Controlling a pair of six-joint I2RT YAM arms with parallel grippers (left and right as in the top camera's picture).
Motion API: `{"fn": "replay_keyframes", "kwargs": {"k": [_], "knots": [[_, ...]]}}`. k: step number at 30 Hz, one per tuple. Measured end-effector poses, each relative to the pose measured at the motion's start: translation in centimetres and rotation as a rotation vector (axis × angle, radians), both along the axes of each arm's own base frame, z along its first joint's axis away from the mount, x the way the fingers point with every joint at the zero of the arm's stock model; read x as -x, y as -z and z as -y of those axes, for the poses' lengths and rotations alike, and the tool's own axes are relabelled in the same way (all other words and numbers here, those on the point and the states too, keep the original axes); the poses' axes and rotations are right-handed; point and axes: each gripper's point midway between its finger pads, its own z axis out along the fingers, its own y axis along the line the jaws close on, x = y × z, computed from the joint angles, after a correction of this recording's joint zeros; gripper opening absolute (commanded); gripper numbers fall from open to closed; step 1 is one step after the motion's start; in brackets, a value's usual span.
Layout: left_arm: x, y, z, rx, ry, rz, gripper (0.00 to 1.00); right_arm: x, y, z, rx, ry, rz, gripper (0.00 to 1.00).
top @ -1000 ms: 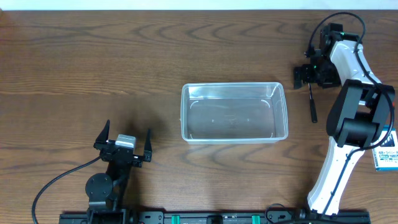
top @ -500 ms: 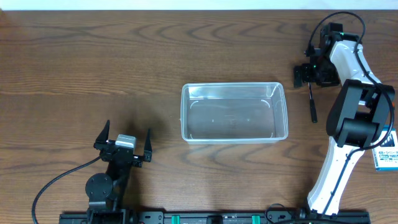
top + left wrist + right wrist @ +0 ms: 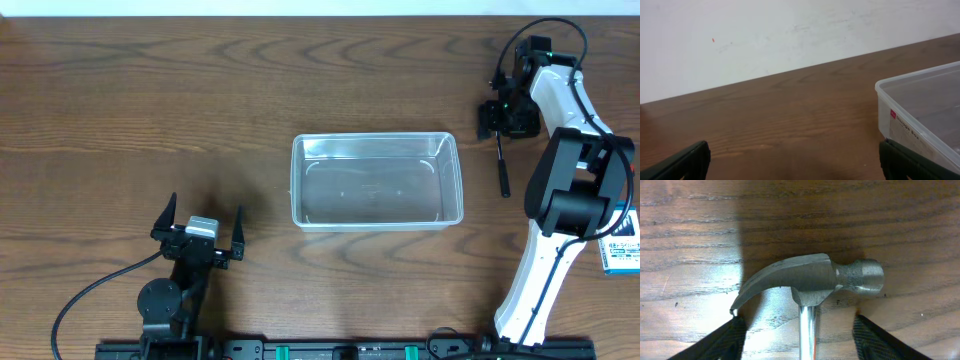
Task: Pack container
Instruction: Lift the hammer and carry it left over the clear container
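Observation:
The clear plastic container (image 3: 376, 181) sits empty at the table's middle; its left corner shows in the left wrist view (image 3: 920, 125). A steel claw hammer (image 3: 812, 282) with a black handle (image 3: 503, 170) lies on the table at the far right. My right gripper (image 3: 802, 340) is open, directly above the hammer, with one finger on each side of the shaft just below the head; it also shows in the overhead view (image 3: 500, 118). My left gripper (image 3: 198, 232) is open and empty near the front left, well left of the container.
A small blue-and-white box (image 3: 622, 247) lies at the right edge beside the right arm's base. A white wall (image 3: 790, 35) stands beyond the table's far edge.
The right gripper has shifted slightly over the hammer head. The left arm and the container have not moved.

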Motion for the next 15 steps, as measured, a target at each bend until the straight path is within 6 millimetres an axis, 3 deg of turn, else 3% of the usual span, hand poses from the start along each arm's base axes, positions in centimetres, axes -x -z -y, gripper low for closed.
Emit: {"fn": "replay_keyframes", "kwargs": {"k": [5,15], "knots": [[0.0,0.0,-0.01,0.0,0.0,0.0,0.98,-0.06,0.0,0.02,0.001,0.002,0.003,0.46],[0.0,-0.01,0.0,0.0,0.0,0.0,0.98,-0.07,0.0,0.08,0.004,0.005,0.003,0.24]]}}
